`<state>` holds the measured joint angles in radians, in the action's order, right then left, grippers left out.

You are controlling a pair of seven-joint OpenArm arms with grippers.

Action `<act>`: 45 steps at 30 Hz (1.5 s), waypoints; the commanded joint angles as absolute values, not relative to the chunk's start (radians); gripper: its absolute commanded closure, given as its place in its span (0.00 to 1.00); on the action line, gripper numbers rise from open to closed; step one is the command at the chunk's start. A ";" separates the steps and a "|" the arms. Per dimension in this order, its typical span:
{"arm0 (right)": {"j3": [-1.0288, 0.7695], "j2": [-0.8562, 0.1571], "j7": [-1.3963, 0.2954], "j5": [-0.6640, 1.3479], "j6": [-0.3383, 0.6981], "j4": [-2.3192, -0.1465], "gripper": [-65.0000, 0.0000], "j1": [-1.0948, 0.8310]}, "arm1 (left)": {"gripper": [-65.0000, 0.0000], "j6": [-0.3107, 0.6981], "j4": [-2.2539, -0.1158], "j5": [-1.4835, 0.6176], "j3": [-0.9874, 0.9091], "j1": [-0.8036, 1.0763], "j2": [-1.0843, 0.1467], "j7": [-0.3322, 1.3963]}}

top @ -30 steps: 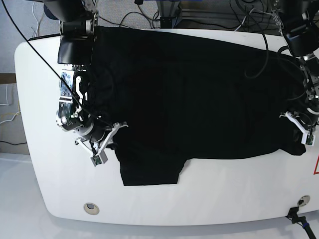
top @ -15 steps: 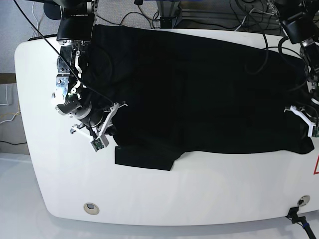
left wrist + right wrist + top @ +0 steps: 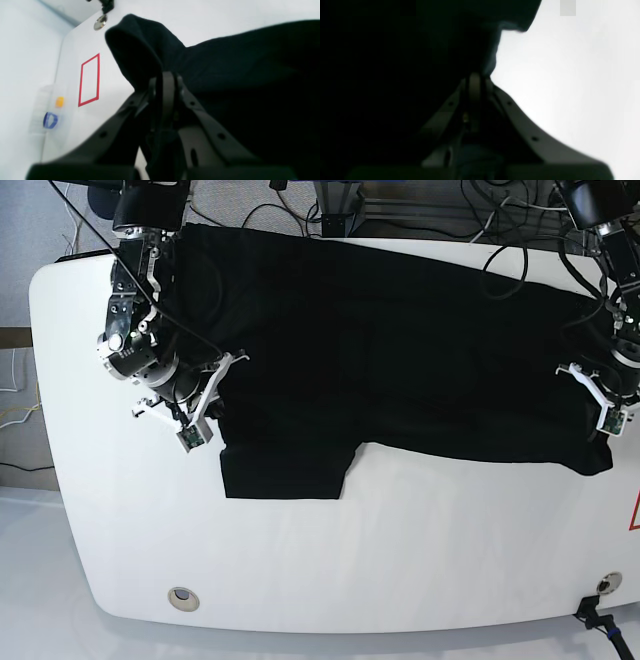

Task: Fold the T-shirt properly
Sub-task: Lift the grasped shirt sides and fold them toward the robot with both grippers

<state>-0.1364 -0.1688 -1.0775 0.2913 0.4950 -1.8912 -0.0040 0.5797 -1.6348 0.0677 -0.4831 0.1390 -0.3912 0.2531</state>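
The black T-shirt (image 3: 400, 350) lies spread across the white table (image 3: 400, 550), one sleeve (image 3: 285, 470) sticking out toward the front edge. No print shows. On the right of the base view my left gripper (image 3: 585, 380) is shut on the shirt's right front edge. The left wrist view shows the same gripper (image 3: 167, 77) pinching a raised fold of the T-shirt (image 3: 250, 62). On the left, my right gripper (image 3: 228, 372) is shut on cloth just above the sleeve. The right wrist view has the gripper (image 3: 475, 78) closed on the T-shirt (image 3: 395, 50), which fills the left half.
Round metal inserts sit near the table's front corners (image 3: 182, 596) (image 3: 604, 584). A red rectangle outline (image 3: 88, 80) is marked on the table by my left gripper. Cables (image 3: 500, 240) hang over the back edge. Bare white tabletop runs along the front.
Both grippers have pulled back toward the table's far side with the cloth in them. The shirt's front edge and sleeve have slid away from the front edge.
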 commanded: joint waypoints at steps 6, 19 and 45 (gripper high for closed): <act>-0.142 -0.223 -1.082 0.302 0.493 -1.911 1.00 -0.054 | 1.00 0.572 -1.699 0.058 -0.492 0.213 -0.440 0.229; -0.142 -0.216 -1.072 0.298 0.552 -2.000 1.00 -0.113 | 1.00 0.572 -1.830 0.050 -0.526 0.331 -0.433 0.229; -0.188 -0.189 -1.070 0.300 0.553 -2.012 1.00 -0.255 | 1.00 0.573 -1.837 0.051 -0.696 0.432 -0.403 0.229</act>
<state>-0.1837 -0.1818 -1.0851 0.2916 0.5507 -1.9953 -0.2691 0.5873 -1.8202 0.0601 -0.6903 0.4442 -0.3832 0.2543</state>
